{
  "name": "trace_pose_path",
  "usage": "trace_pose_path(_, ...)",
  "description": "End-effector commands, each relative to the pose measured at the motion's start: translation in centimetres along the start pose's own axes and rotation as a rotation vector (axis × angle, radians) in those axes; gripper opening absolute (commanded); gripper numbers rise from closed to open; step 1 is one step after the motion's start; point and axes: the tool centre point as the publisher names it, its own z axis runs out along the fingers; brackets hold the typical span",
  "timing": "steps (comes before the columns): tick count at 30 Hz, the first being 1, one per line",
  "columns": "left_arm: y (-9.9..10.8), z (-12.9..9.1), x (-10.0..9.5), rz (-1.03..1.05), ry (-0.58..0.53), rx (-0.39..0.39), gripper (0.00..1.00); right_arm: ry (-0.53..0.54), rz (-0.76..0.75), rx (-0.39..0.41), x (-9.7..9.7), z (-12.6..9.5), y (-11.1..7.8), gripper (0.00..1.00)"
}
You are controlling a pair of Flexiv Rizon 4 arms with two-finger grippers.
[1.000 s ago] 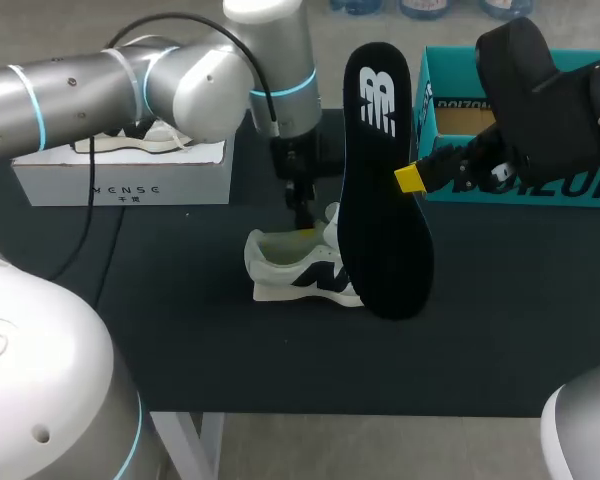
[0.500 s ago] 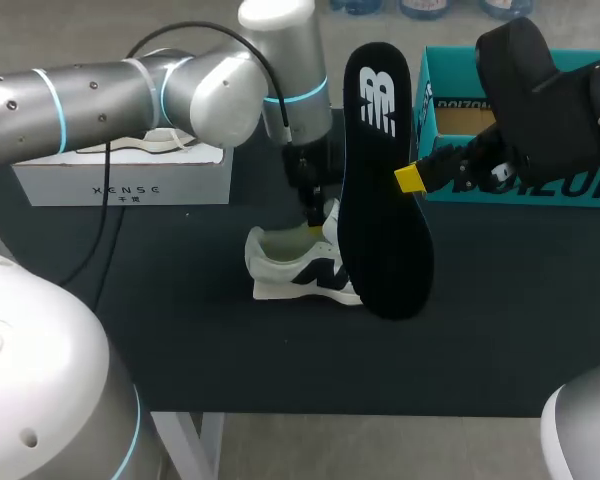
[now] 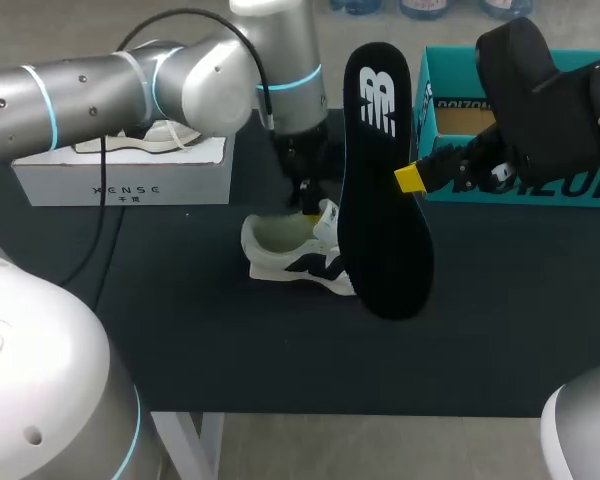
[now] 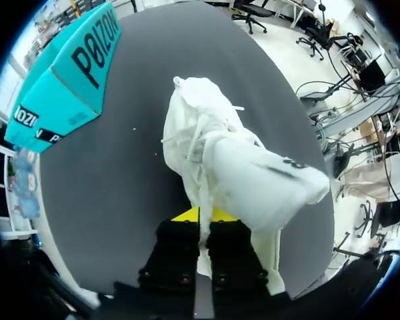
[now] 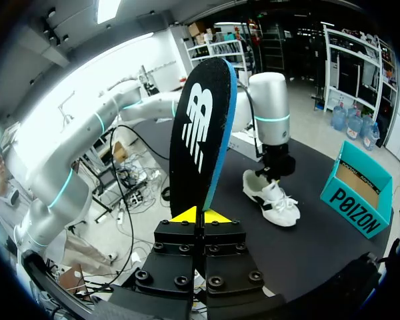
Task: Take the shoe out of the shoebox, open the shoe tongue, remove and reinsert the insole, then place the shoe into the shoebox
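Jaws of L gripper [image 4: 201, 215] pinched shoe [image 4: 233, 167] by its tongue [image 4: 203, 200], shoe on table [image 3: 180, 330] w/ teal shoebox [image 3: 580, 190] beyond; R gripper [image 5: 200, 215] clamped insole [image 5: 199, 133] upright above table. Risk: thin tongue could slip free or shoe drag, so insole would miss opening.

Left end effector [image 3: 306, 207] points down, clamped; right end effector [image 3: 408, 179] clamped, pointing sideways.
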Motion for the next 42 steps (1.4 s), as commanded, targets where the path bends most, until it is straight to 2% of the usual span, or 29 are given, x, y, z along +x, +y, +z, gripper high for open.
trace_pose_path(1,0.9,-2.1,-0.6,0.303,0.154,0.071,0.00,0.000,0.001,0.008,0.0,0.2,0.5,0.00)
trace_pose_path(16,0.9,-2.1,-0.6,0.303,0.154,0.071,0.00,0.000,0.001,0.008,0.0,0.2,0.5,0.00)
trace_pose_path(18,0.7,-2.5,-0.6,0.370,0.179,0.026,0.00,0.000,0.001,0.008,0.0,0.2,0.5,0.00)
trace_pose_path(19,0.7,-2.7,-0.6,0.415,0.193,0.038,0.00,0.000,0.001,0.008,0.0,0.2,0.5,0.00)
trace_pose_path(24,0.2,-3.2,-0.7,0.606,0.256,-0.012,0.00,0.000,0.001,0.008,0.0,0.2,0.5,0.00)
trace_pose_path(30,-0.5,-3.7,-0.2,0.837,0.310,-0.027,0.00,0.000,0.001,0.008,0.0,0.2,0.5,0.00)
trace_pose_path(36,-0.7,-3.6,-0.4,0.971,0.340,-0.045,0.00,0.000,0.001,0.008,0.0,0.2,0.5,0.00)
trace_pose_path(42,-1.4,-2.9,-1.5,1.030,0.348,-0.043,0.00,0.000,0.001,0.008,0.0,0.2,0.5,0.00)
